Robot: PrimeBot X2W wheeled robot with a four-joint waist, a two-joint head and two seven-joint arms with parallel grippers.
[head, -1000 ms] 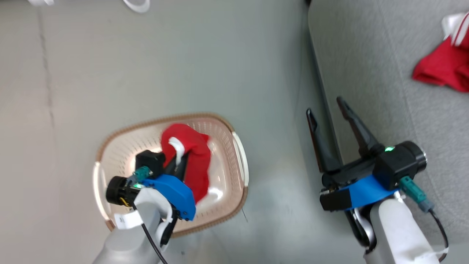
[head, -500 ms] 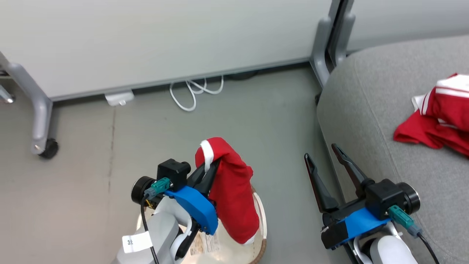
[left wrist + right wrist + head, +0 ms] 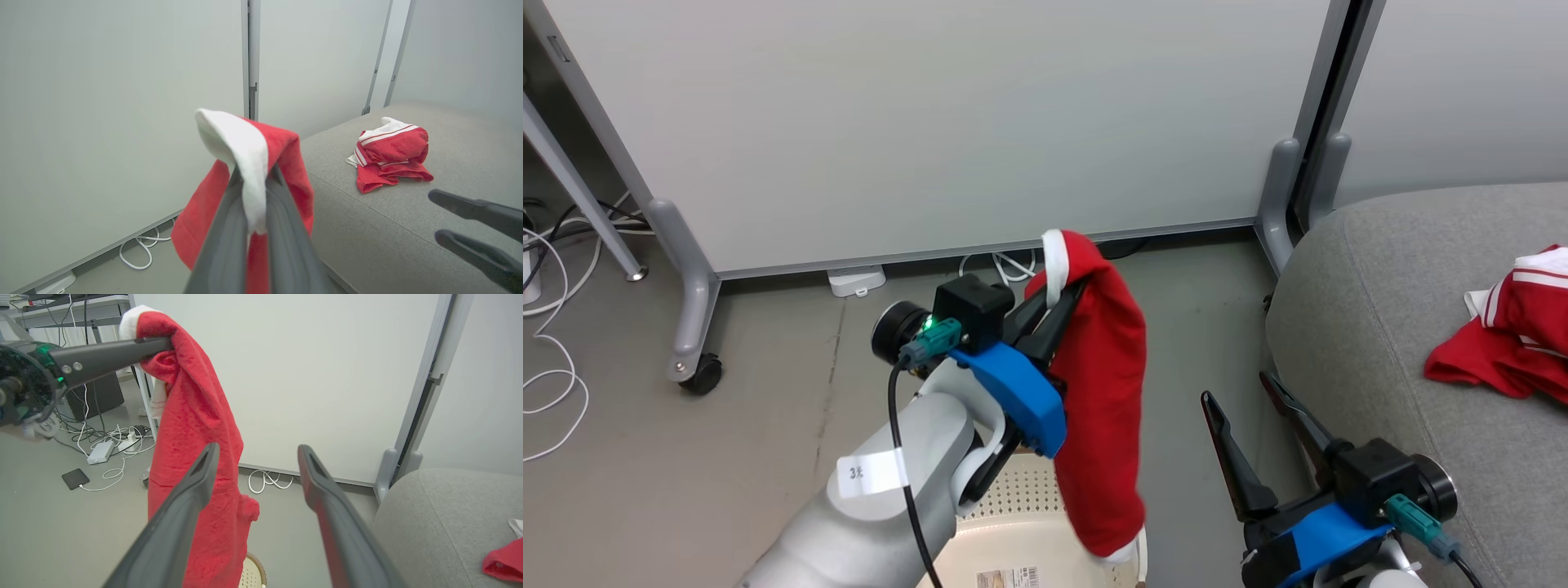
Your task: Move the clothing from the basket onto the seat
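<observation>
My left claw is pinched shut on the white cuff of a red garment, which hangs with its long axis straight down and its lower end by the rim of the basket. The seat lies to this claw's right and carries a second red garment. My right claw, spread wide and empty, stands between the hanging cloth and the seat, so I judge the carry must go rightward past it.

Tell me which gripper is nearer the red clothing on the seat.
Right. The right gripper hangs by the seat, left of that clothing; the left gripper grips another garment above the basket, farther left.
</observation>
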